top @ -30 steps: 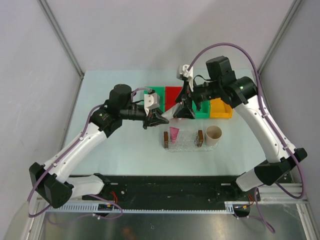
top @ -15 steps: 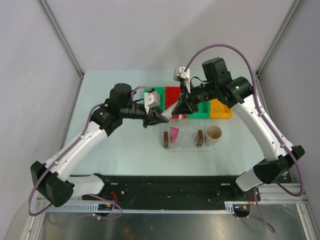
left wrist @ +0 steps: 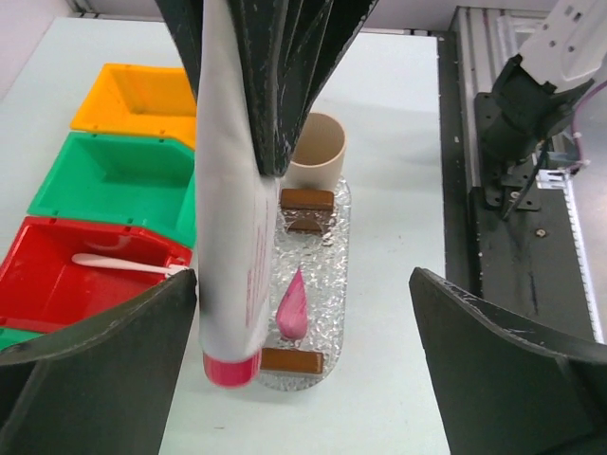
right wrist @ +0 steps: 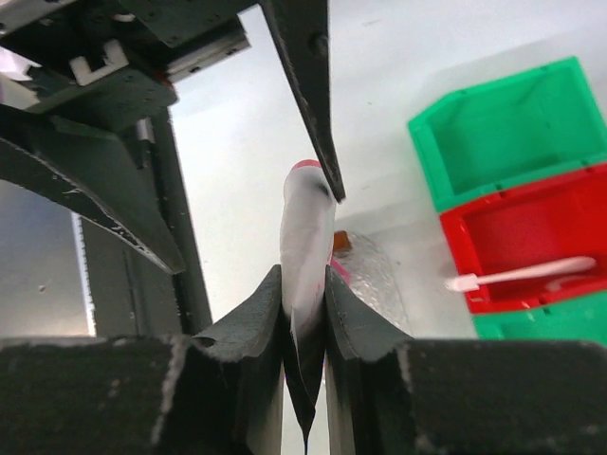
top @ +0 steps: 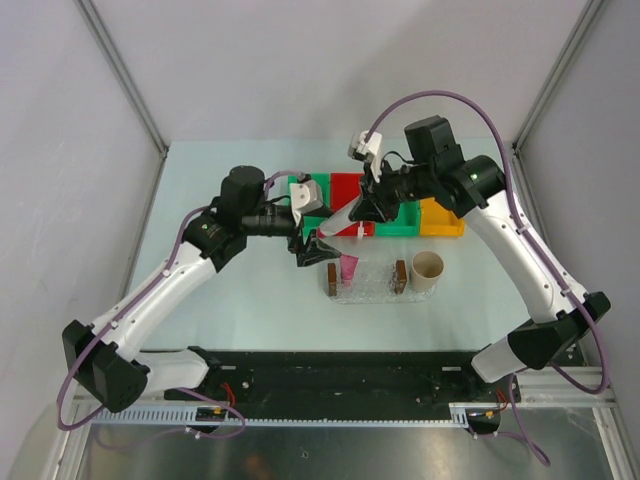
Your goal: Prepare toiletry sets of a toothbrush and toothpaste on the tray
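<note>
Left gripper (top: 322, 247) newly agape, arm outstretched

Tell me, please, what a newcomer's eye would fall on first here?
The right gripper holds a white tube with a pink cap between the open fingers of the left gripper, near the tray. A pink toothpaste lies in that tray; a toothbrush lies in the red bin.

Pale green table (top: 260, 310), yellow bin (left wrist: 142, 95), green bin (left wrist: 104, 190), red bin (left wrist: 47, 294) side by side in a row, beige round cup (top: 428, 268) upright near the yellow bin
</note>
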`<state>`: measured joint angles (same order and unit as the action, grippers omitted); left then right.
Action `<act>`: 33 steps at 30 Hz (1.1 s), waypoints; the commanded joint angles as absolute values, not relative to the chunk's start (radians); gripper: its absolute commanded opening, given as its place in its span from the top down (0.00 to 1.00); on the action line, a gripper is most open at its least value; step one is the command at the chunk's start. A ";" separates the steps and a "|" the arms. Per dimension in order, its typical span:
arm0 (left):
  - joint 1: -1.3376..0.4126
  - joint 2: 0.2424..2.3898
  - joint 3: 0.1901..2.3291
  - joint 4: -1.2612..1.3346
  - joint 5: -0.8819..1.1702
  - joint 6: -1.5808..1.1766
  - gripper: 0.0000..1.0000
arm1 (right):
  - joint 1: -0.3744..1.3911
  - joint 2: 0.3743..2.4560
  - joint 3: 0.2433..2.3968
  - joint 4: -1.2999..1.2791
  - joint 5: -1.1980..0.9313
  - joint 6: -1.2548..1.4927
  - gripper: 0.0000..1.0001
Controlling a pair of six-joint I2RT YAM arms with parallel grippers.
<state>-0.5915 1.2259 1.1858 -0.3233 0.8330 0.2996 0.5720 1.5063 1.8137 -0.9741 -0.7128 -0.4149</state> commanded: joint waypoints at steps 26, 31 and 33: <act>-0.397 1.049 1.042 -0.304 0.367 0.456 0.00 | 0.571 1.529 1.766 -1.236 -0.244 -0.376 1.00; -0.341 1.048 1.032 -0.304 0.361 0.433 0.00 | 0.580 1.546 1.704 -1.193 -0.253 -0.365 1.00; -0.325 1.049 1.031 -0.304 0.357 0.423 0.00 | 0.586 1.557 1.681 -1.180 -0.253 -0.365 1.00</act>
<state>-0.3557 1.0653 1.0412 -0.3187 0.3725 0.4583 0.5735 1.5505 1.7004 -1.2217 -0.2371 -0.3817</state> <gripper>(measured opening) 0.996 0.205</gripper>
